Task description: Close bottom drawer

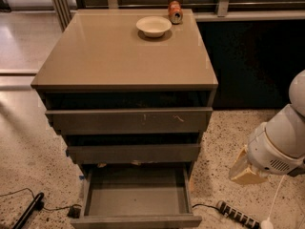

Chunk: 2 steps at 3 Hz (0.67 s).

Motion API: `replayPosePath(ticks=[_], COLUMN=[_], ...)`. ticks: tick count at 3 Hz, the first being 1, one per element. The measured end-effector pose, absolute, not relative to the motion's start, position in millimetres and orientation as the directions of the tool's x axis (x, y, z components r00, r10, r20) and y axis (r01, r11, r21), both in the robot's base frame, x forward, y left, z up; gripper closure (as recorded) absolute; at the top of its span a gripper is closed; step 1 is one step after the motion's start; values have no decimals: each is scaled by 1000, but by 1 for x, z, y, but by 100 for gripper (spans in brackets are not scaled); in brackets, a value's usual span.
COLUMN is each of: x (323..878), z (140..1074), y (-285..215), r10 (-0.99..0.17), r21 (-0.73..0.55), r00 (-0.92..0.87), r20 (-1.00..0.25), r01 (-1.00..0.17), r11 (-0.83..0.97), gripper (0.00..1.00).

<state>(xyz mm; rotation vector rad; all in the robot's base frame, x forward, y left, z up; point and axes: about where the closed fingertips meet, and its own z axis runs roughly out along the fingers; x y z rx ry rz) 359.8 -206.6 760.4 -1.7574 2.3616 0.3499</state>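
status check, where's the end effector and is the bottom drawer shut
End effector low, right of cabinet, apart from it. Bottom drawer pulled out, not shut. Power strip on floor beside it, outside its path.
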Motion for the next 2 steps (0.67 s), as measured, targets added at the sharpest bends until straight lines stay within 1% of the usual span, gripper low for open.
replayPosePath(ticks=[1,2], x=[359,343], z=[760,713], y=[-206,-196], r10=[-916,-905], r21=[82,167], r00=[-288,-311], r20=[-280,-291], r01=[-958,-948], r11=[276,272], gripper=[100,100])
